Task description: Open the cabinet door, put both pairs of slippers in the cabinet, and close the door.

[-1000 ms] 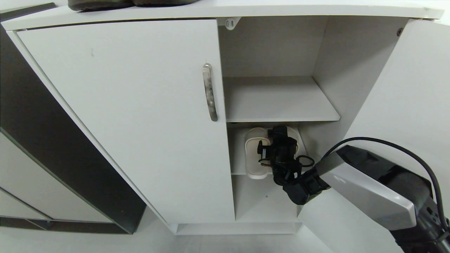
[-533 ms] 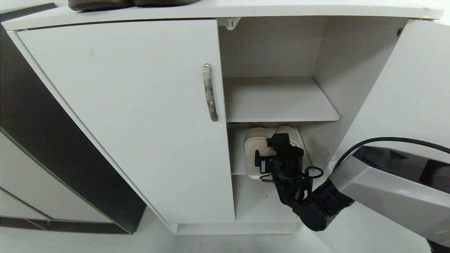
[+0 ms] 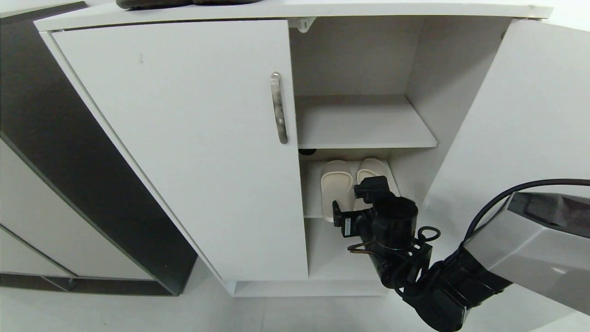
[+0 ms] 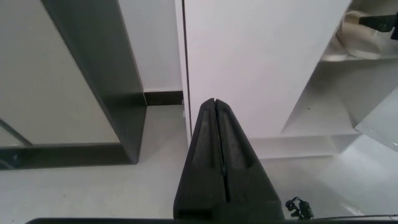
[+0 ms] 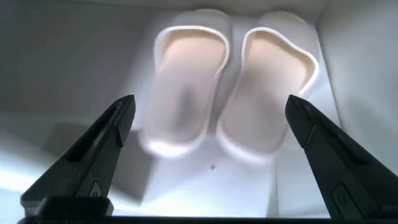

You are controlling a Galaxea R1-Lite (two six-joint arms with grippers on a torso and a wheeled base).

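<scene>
White slippers (image 3: 336,186) sit side by side on lower shelf (image 3: 311,203) in cabinet (image 3: 368,9), R door (image 3: 521,115) open. Right gripper (image 3: 368,186) just in front, fingers wide apart, empty. Left gripper (image 4: 215,112) fingers pressed together, empty, over pale floor (image 4: 93,186) by dark panel (image 3: 55,138). Dark slippers (image 3: 152,3) on cabinet top.

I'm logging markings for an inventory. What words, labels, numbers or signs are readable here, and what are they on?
None: no word, number or sign can be read.
The closed door, open door, handle and upper shelf are plain.
The white slippers show no print.
The dark items on the cabinet top are cut off at the edge, with nothing legible.
</scene>
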